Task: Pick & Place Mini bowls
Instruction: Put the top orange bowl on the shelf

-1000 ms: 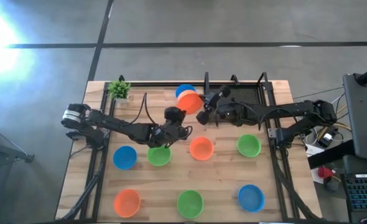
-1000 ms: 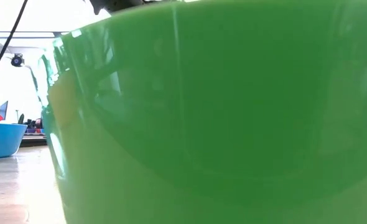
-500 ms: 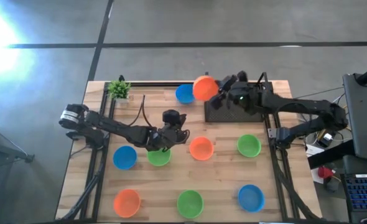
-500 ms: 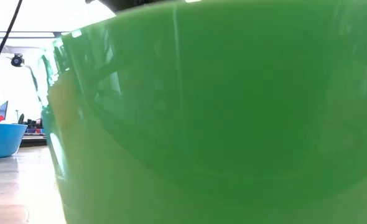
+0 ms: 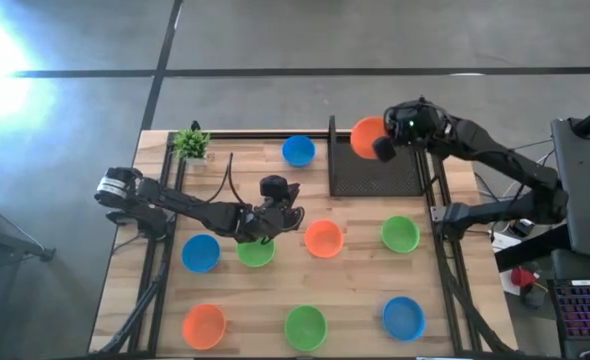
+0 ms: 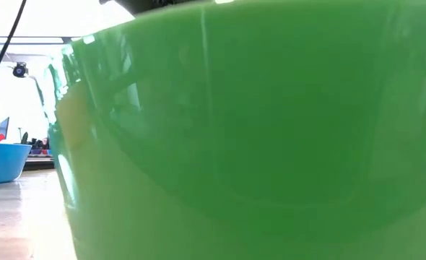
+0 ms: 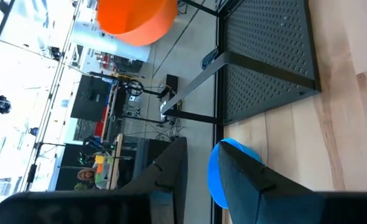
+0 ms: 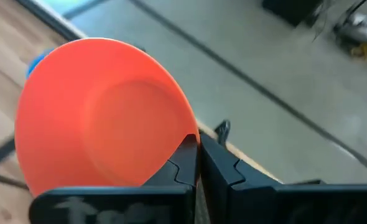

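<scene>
My right gripper (image 5: 380, 145) is shut on an orange mini bowl (image 5: 365, 135), held in the air over the far left corner of the black perforated tray (image 5: 375, 172). The same bowl shows in the right wrist view (image 8: 102, 118) and the left wrist view (image 7: 134, 18). A blue bowl (image 5: 297, 150) rests on the table to the left of the tray. My left gripper (image 5: 290, 212) is narrowly open and empty just beyond a green bowl (image 5: 255, 250). Several more bowls sit base-down in two rows nearer the front. My right gripper pinches the orange bowl's rim (image 8: 191, 132), one finger on the inside (image 8: 182, 163) and one on the outside (image 8: 221, 168). The bowl is lifted clear of the table and tilted, its hollow turned toward the wrist camera.
A small potted plant (image 5: 190, 143) stands at the far left corner. Blue (image 5: 200, 252), orange (image 5: 323, 238) and green (image 5: 400, 234) bowls lie in the middle row; orange (image 5: 204, 324), green (image 5: 305, 326) and blue (image 5: 403, 316) in the near row. A green bowl (image 6: 256, 144) fills the low view.
My right gripper has carried the orange bowl up and away from the blue bowl, toward the table's right and far edge, to a place over the black tray's far left corner. The blue bowl stays where it was.
</scene>
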Tool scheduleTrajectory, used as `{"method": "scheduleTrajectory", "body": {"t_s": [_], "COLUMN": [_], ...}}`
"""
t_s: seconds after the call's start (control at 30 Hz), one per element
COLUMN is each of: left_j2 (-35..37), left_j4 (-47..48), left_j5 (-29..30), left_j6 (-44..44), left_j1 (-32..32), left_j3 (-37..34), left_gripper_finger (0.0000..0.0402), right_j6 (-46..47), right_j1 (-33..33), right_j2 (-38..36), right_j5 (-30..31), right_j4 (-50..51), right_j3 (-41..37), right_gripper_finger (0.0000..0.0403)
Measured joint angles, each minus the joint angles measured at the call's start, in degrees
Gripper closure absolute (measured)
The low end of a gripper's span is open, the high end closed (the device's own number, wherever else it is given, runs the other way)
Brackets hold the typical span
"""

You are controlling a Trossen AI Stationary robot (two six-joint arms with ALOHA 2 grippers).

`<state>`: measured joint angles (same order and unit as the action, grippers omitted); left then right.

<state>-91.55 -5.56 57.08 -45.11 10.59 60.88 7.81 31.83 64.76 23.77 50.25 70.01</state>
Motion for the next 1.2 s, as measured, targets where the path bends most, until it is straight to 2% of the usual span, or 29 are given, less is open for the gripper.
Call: {"method": "scheduleTrajectory", "body": {"t_s": [0.37, 0.57, 0.7, 0.77, 0.93, 1.2], "left_j2": [0.00, 0.00, 0.00, 0.00, 0.00, 0.00], "left_j4": [0.00, 0.00, 0.00, 0.00, 0.00, 0.00], "left_j5": [-0.02, -0.02, -0.02, -0.02, -0.02, -0.02], "left_j6": [0.12, 0.25, 0.32, 0.37, 0.64, 0.80], "left_j1": [0.02, 0.02, 0.02, 0.00, 0.00, -0.02], "left_j3": [0.00, 0.00, -0.02, -0.02, -0.02, -0.02], "left_gripper_finger": [0.0312, 0.0312, 0.0312, 0.0312, 0.0312, 0.0312], "right_j6": [-11.91, -22.23, -25.18, -25.62, -25.26, -27.29], "right_j1": [10.33, 13.16, 14.60, 15.29, 16.62, 18.56], "right_j2": [5.48, 11.38, 15.00, 16.86, 21.53, 28.03], "right_j5": [-12.64, -13.36, -13.31, -11.76, -1.06, 1.88], "right_j4": [5.86, 10.33, 10.37, 10.31, 10.27, 6.01], "right_j3": [-0.42, -0.49, -0.52, -0.62, -0.87, -0.91], "right_gripper_finger": [0.0394, 0.0394, 0.0394, 0.0394, 0.0394, 0.0394]}}
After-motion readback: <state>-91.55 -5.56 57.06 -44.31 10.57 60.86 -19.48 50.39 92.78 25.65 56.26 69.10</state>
